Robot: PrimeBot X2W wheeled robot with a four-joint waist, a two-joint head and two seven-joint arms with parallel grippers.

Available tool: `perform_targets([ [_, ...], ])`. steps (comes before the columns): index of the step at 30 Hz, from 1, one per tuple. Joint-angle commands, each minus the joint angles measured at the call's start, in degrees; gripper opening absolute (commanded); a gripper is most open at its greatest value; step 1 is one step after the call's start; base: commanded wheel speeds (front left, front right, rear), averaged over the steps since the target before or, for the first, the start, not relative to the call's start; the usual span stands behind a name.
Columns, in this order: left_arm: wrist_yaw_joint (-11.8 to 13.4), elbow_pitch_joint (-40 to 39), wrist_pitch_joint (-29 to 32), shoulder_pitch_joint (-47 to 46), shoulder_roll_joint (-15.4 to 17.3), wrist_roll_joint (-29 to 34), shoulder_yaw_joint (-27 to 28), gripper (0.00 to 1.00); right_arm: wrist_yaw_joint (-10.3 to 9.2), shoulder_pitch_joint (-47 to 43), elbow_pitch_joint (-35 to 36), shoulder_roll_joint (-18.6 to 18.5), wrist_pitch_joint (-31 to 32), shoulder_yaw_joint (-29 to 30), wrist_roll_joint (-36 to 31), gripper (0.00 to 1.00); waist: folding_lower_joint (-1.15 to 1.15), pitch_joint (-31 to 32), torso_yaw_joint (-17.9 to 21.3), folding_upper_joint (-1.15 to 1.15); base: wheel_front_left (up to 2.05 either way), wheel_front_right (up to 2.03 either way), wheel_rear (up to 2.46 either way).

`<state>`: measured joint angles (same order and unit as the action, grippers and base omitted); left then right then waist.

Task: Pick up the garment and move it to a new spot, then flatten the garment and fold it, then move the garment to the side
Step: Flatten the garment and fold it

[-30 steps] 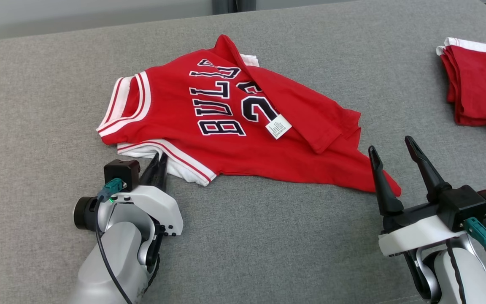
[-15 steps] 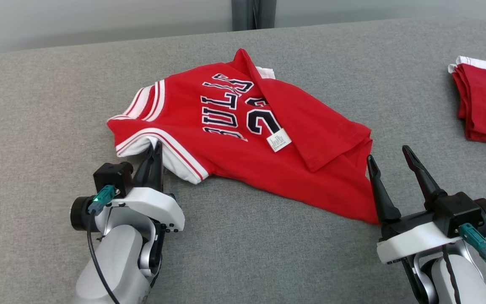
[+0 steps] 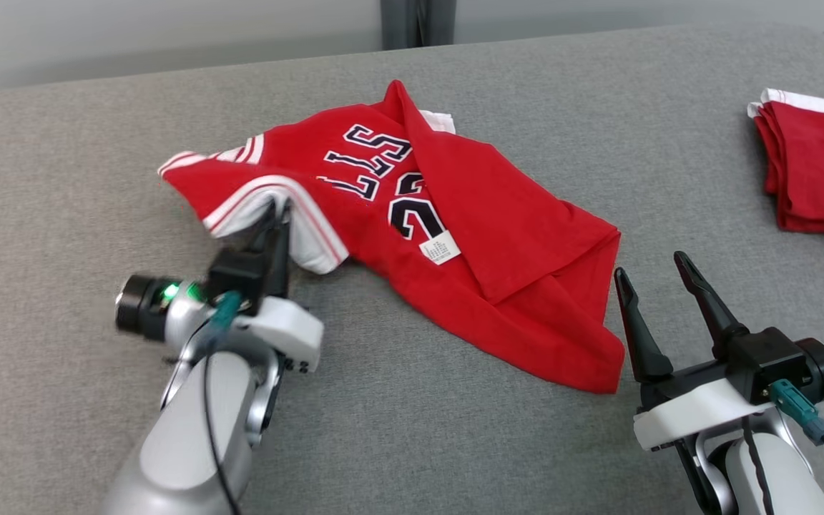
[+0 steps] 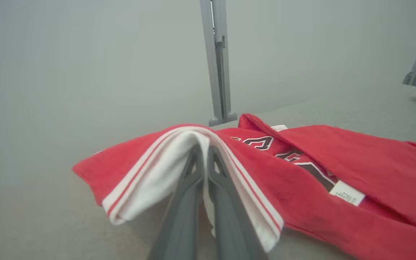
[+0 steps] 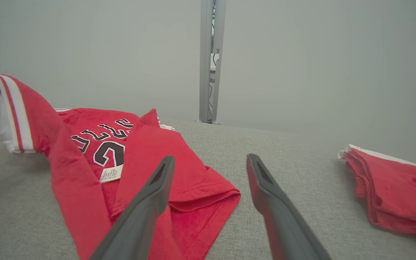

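A grey fabric-covered tabletop [image 3: 61,214] fills the scene, with a pale wall behind it and a grey metal post [image 3: 415,21] rising at the far edge. A red garment [image 3: 498,236], a sleeveless basketball jersey with white trim and dark lettering, lies crumpled near the middle of the tabletop. Its lower part is folded over on itself, and a small white care label [image 3: 440,247] shows on the red cloth.

The left tool [image 3: 277,214] has its 2 dark fingers pressed together, pinching the white-and-red striped edge at the garment's near left end. That edge is raised off the tabletop and drapes over the fingertips, while the rest of the cloth trails down to the surface.

The right tool [image 3: 649,265] sits at the lower right with its 2 fingers spread wide and holding nothing. It is just beside the garment's near right corner, not touching it.

Well apart at the far right edge lies a folded stack of red cloth [image 3: 812,172] with a white border.
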<state>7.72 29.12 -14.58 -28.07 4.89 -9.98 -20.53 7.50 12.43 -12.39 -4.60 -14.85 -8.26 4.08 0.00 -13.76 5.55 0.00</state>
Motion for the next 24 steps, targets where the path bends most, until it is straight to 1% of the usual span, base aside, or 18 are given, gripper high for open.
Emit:
perform_targets([
  [1, 0.1, 0.8, 0.8, -1.8, 0.2, 1.3, -1.0, 0.0, 0.0, 0.5, -0.3, -0.3, -0.4, -0.1, 0.2, 1.0, 0.0, -0.3, 0.5, 0.0, 0.0, 0.0, 0.0],
  [4, -1.2, 4.8, 3.8, -6.1, -0.2, 3.0, -3.8, 0.0, 0.0, 1.1, -0.7, -0.1, -0.4, -0.8, 0.3, 1.0, 0.0, -0.8, 1.6, 0.0, 0.0, 0.0, 0.0],
  [8, -2.4, 10.5, 5.8, -12.1, -0.9, 2.6, -4.9, 0.0, 0.0, 2.2, -1.2, 0.2, -0.3, -2.1, 0.5, 1.0, 0.0, -1.7, 4.0, 0.0, 0.0, 0.0, 0.0],
  [11, -3.2, 14.6, 5.8, -16.5, -1.2, 1.9, -4.9, 0.0, 0.0, 2.8, -1.4, 0.6, -0.3, -3.2, 0.6, 1.0, 0.0, -2.5, 5.8, 0.0, 0.0, 0.0, 0.0],
  [15, -3.5, 20.0, 5.1, -21.5, -1.2, 0.6, -3.9, 0.0, 0.0, 3.7, -1.7, 1.0, -0.3, -4.3, 0.9, 1.0, 0.0, -4.0, 8.0, 0.0, 0.0, 0.0, 0.0],
  [20, -4.8, 26.6, 4.5, -26.0, -1.1, -0.2, -3.7, 0.0, 0.0, 4.7, -2.0, 1.4, -0.3, -5.2, 1.5, 1.0, 0.0, -5.9, 10.5, 0.0, 0.0, 0.0, 0.0],
  [21, -5.1, 27.7, 4.3, -26.6, -1.2, -0.7, -3.5, 0.2, 0.0, 4.9, -2.1, 1.4, -0.3, -5.2, 1.5, 1.0, 0.0, -6.3, 10.9, 0.0, 0.0, 0.0, 0.0],
  [22, -5.2, 28.7, 3.9, -27.1, -1.3, -1.3, -3.2, 0.91, 0.0, 5.0, -2.1, 1.5, -0.3, -5.4, 1.6, 1.0, 0.0, -6.6, 11.2, 0.0, 0.0, 0.0, 0.0],
  [23, -5.2, 30.0, 3.7, -27.6, -1.3, -1.7, -3.0, 1.0, 0.0, 5.1, -2.1, 1.5, -0.3, -5.5, 1.7, 1.0, 0.0, -6.9, 11.5, 0.0, 0.0, 0.0, 0.0],
  [24, -5.5, 30.9, 3.4, -27.8, -1.4, -2.0, -3.2, 1.0, 0.0, 5.2, -2.2, 1.6, -0.3, -5.5, 1.8, 1.0, 0.0, -7.1, 11.8, 0.0, 0.0, 0.0, 0.0],
])
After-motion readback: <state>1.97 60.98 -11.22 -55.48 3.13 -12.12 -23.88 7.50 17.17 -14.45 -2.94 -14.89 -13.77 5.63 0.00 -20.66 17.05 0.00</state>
